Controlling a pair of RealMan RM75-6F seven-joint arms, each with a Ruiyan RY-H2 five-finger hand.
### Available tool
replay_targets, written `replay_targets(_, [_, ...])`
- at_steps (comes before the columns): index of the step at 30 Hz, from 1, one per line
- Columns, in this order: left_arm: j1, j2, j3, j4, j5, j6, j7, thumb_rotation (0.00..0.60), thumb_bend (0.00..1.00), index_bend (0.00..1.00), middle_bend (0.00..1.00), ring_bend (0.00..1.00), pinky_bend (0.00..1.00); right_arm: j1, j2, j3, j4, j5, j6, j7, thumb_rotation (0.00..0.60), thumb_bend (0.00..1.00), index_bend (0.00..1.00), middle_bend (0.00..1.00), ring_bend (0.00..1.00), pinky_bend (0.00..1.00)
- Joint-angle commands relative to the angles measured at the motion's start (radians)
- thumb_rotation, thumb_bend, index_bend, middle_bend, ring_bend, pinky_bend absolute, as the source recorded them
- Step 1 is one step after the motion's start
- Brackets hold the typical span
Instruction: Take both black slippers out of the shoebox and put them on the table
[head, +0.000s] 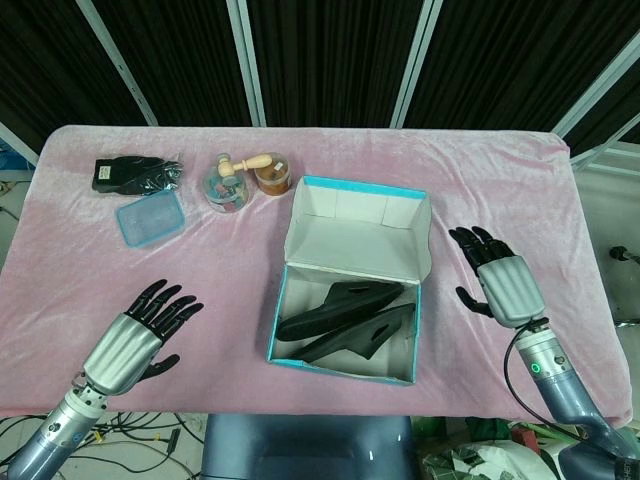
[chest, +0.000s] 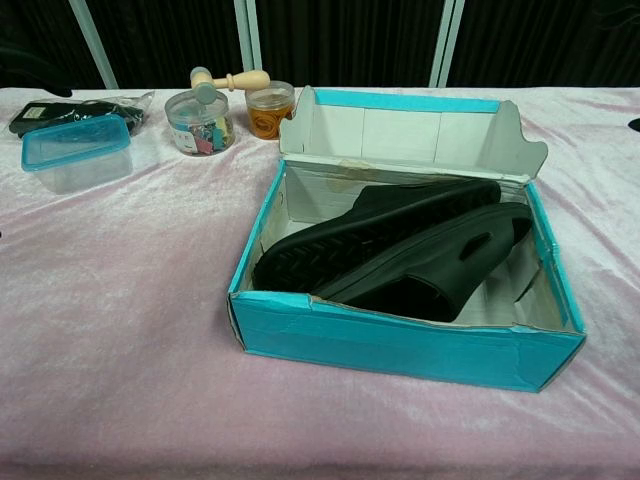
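A teal shoebox (head: 279, 305) (chest: 400, 345) with a white inside stands open at the table's middle, its lid (head: 365, 230) (chest: 400, 130) folded up at the back. Two black slippers lie in it side by side: one slipper (head: 338, 305) (chest: 370, 232) toward the back left, the other slipper (head: 365, 335) (chest: 440, 268) toward the front right. My left hand (head: 140, 335) hovers open over the table, well left of the box. To the right of the box my right hand (head: 497, 278) is open, fingers spread. Only fingertips of both hands show in the chest view.
At the back left are a blue-lidded clear container (head: 150, 218) (chest: 75, 150), a black bundle (head: 135, 173) (chest: 70, 110), a clear jar of coloured bits (head: 225, 188) (chest: 200, 125), a wooden mallet (head: 250, 163) (chest: 230, 80) and an amber jar (head: 272, 180) (chest: 270, 112). A pink cloth (head: 80, 270) covers the table.
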Motion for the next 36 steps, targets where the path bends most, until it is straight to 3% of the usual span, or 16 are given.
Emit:
replay_targets(1, [0.000,-0.002,0.000,0.002,-0.001,0.003,-0.002,0.600,0.00,0.17,0.21,0.11,0.11,0.001,-0.002,0.001,0.003,0.002,0.003,0.001,0.600,0.25,0.05,0.09,0.09,0.25])
replay_targets(11, [-0.006,-0.010,-0.021,-0.013,-0.041,-0.009,0.007,0.600,0.00,0.18,0.22,0.12,0.12,-0.023,-0.008,-0.007,0.018,0.010,0.041,0.021,0.600,0.25,0.05,0.09,0.09,0.25])
replay_targets(15, [-0.045,-0.020,-0.076,-0.060,-0.099,-0.056,0.044,0.600,0.00,0.19,0.23,0.15,0.15,-0.083,0.003,-0.021,0.026,0.027,0.107,0.069,0.600,0.25,0.05,0.09,0.09,0.25])
replay_targets(21, [-0.102,-0.082,-0.152,-0.161,-0.280,-0.173,0.162,0.600,0.00,0.20,0.25,0.20,0.24,-0.129,0.004,-0.047,0.040,0.016,0.149,0.105,0.600,0.25,0.05,0.09,0.09,0.25])
replay_targets(26, [-0.192,-0.161,-0.222,-0.224,-0.483,-0.301,0.260,0.600,0.00,0.21,0.25,0.20,0.25,-0.151,0.001,-0.059,0.041,0.005,0.167,0.115,0.600,0.25,0.05,0.09,0.09,0.25])
replay_targets(29, [-0.257,-0.231,-0.258,-0.212,-0.597,-0.350,0.340,0.600,0.00,0.21,0.25,0.21,0.26,-0.158,0.000,-0.062,0.041,0.000,0.175,0.115,0.600,0.25,0.05,0.09,0.09,0.25])
replay_targets(36, [-0.368,-0.379,-0.279,-0.153,-0.751,-0.376,0.484,0.600,0.00,0.22,0.25,0.21,0.26,-0.169,0.004,-0.063,0.040,0.000,0.178,0.114,0.600,0.25,0.05,0.09,0.09,0.25])
